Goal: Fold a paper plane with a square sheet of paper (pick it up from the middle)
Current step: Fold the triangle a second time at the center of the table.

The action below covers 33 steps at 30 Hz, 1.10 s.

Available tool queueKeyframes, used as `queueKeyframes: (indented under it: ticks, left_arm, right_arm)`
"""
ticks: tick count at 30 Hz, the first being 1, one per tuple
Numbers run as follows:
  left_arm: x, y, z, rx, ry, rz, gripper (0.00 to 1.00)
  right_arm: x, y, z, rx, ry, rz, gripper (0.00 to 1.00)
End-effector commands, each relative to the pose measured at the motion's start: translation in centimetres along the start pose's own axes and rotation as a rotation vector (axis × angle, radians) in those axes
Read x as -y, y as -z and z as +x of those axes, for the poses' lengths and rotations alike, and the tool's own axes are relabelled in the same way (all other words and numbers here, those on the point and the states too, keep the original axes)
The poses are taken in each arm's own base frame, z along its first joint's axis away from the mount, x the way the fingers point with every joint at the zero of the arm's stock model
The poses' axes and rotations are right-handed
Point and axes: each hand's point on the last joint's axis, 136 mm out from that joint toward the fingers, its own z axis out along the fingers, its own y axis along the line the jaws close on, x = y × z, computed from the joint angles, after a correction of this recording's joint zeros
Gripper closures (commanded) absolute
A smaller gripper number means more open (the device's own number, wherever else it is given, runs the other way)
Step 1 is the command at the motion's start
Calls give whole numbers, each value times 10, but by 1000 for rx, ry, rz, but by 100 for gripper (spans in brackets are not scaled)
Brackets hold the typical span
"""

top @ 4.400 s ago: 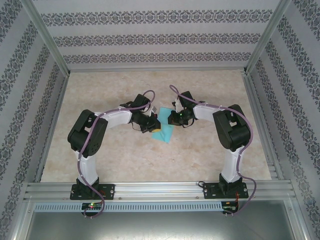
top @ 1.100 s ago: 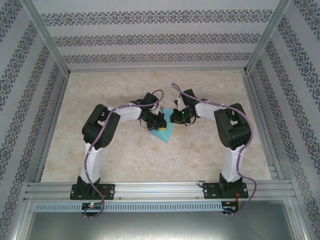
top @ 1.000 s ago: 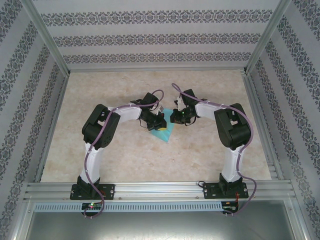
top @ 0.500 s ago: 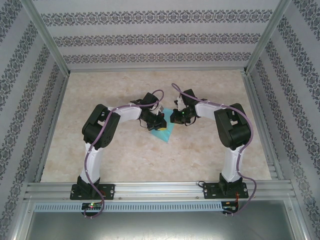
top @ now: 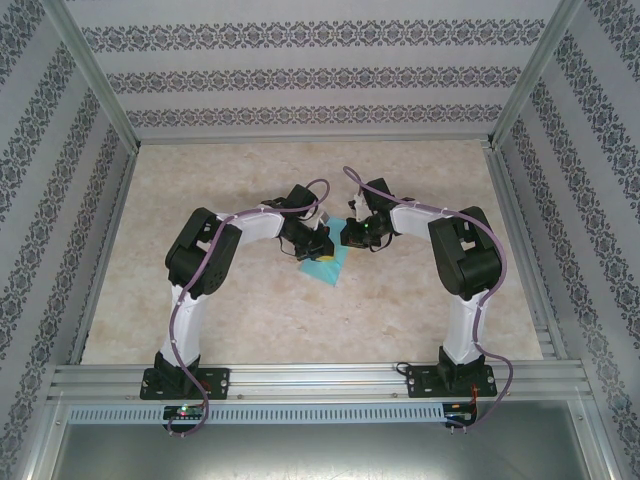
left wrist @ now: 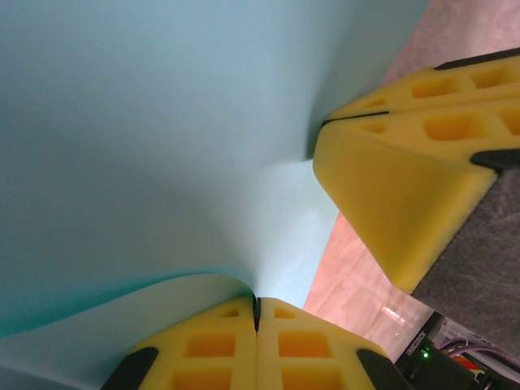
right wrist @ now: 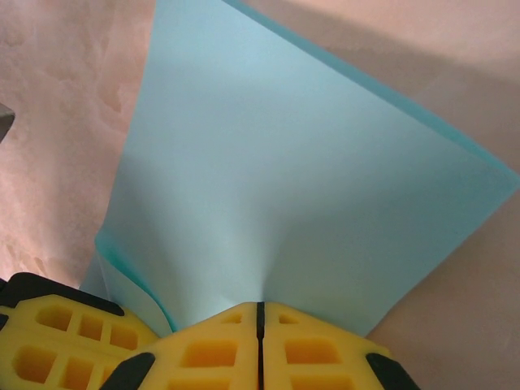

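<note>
Bases of the two arms sat on the metal rail (top: 320, 378) at the near edge of the table (top: 230, 320). From there the left arm (top: 195, 262) and the right arm (top: 462, 258) bent inward toward each other over the middle of the mottled beige top. At their ends the left gripper (top: 318, 243) and the right gripper (top: 350, 237) stood just beside one another, each clamped on the square sheet of paper (top: 330, 266), whose free corner pointed back toward the rail; whether it touched the table could not be told. Seen from the left wrist, that gripper's yellow fingers (left wrist: 211, 348) were pressed together on one turquoise edge, and the other gripper pinched the sheet farther up. Seen from the right wrist, the paper fanned away from the pinch, a second layer curling along its left side. Beyond stood the patterned walls (top: 320, 75).
</note>
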Motion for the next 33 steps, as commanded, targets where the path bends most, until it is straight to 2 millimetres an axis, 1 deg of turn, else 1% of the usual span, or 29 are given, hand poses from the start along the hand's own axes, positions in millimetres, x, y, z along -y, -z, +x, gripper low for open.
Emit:
queueKeyframes:
  ticks: [1, 6, 14, 27, 33]
  left_arm:
    - [1, -8, 10, -44, -20, -17, 94]
    - [-2, -11, 9, -47, -18, -25, 94]
    - [-17, -15, 12, -53, -8, -70, 91]
    - [-18, -17, 2, -14, 11, -72, 91]
    - [-19, -17, 1, -10, 17, -75, 91]
  right_arm:
    - [1, -8, 10, -47, 10, 5, 93]
    - [1, -8, 10, -47, 12, 7, 93]
    - [-1, -6, 9, -44, 15, 3, 92]
    - [-2, -6, 10, -46, 15, -3, 93]
    - [-1, -8, 11, -50, 14, -2, 92]
